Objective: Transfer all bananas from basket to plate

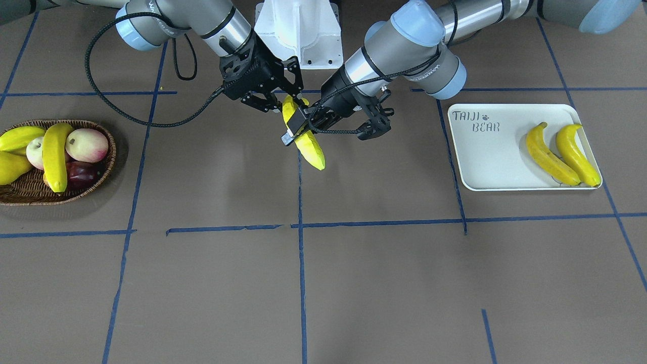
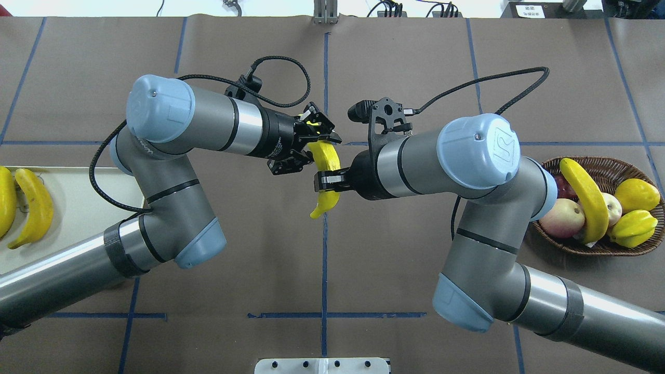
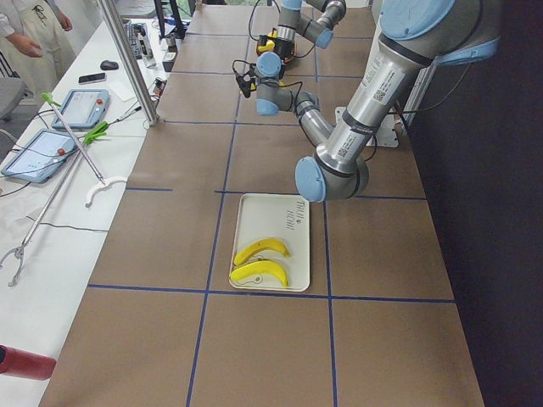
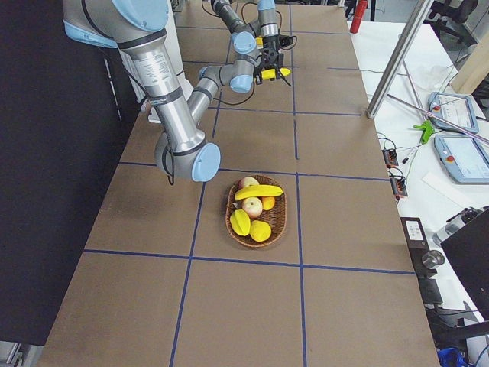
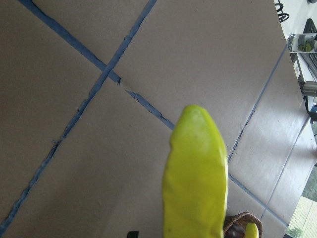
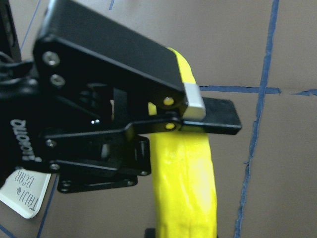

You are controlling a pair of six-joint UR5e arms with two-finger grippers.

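Left gripper [image 1: 295, 130]: closing around held banana [image 1: 314, 154] near mid-length.
Right gripper [image 2: 328, 183]: closed on same banana, mid-air over table [image 1: 384, 283] centre.
Plate [image 1: 485, 162]: plated bananas [image 1: 551, 156], two, at end away from lettering; lettered half open.
Basket [image 1: 30, 194]: basket banana [image 1: 54, 156] atop fruit [image 1: 87, 145].

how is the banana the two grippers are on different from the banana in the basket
The held banana hangs in the air over the middle of the table; the basket banana lies in the basket on top of other fruit. The held banana has the left gripper and the right gripper on it; no gripper touches the basket banana. Both are long, curved and bright yellow.
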